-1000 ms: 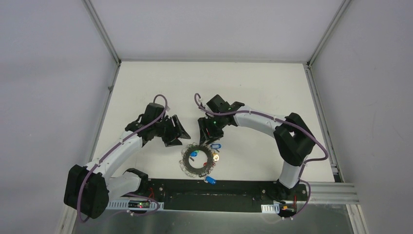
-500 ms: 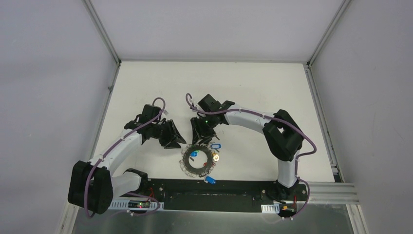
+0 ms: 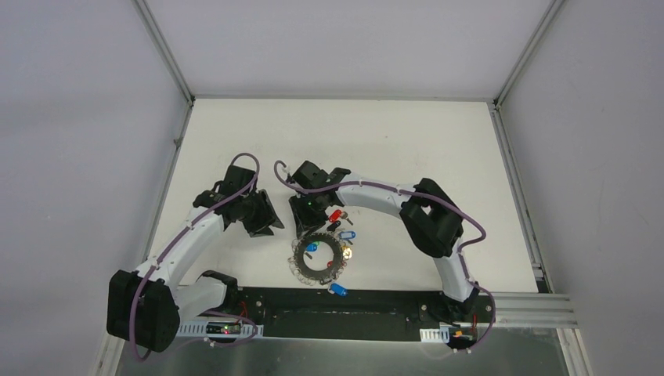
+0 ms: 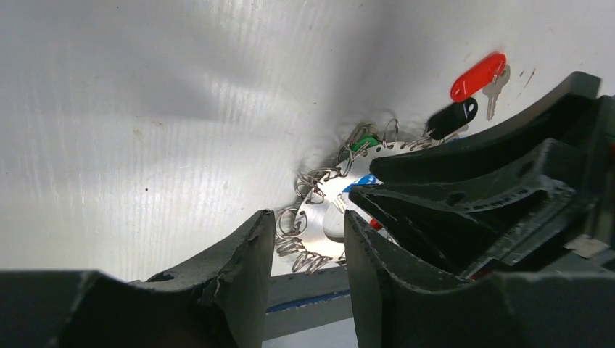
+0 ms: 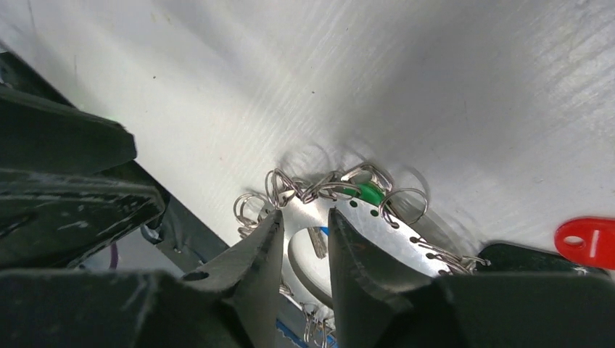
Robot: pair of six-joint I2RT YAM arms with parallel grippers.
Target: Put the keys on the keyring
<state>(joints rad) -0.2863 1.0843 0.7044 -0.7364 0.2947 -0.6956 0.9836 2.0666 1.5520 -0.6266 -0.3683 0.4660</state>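
Observation:
The keyring [image 3: 319, 257] lies flat near the table's front, a grey metal ring edged with wire loops and coloured tags. A red-tagged key [image 3: 337, 215] lies loose just beyond its far rim, beside a black tag [image 3: 334, 225] and a blue-tagged key [image 3: 348, 234]. In the left wrist view the red-tagged key [image 4: 479, 76] lies past the keyring [image 4: 319, 221]. My left gripper [image 3: 262, 215] hovers to the ring's far left, its jaws [image 4: 304, 225] open and empty. My right gripper [image 3: 309, 213] hangs over the far rim, jaws [image 5: 304, 217] narrowly open, holding nothing. The keyring [image 5: 395, 235] shows behind them.
Another blue tag [image 3: 339, 290] lies by the black base rail [image 3: 376, 301]. A blue tag [image 3: 312, 247] sits in the ring's hole, a green tag [image 5: 370, 192] on its rim. The two grippers are close together. White walls enclose the table.
Both grippers have shifted left. The right one has moved off the red-tagged key and black tag, which now show. Both pairs of jaws have narrowed.

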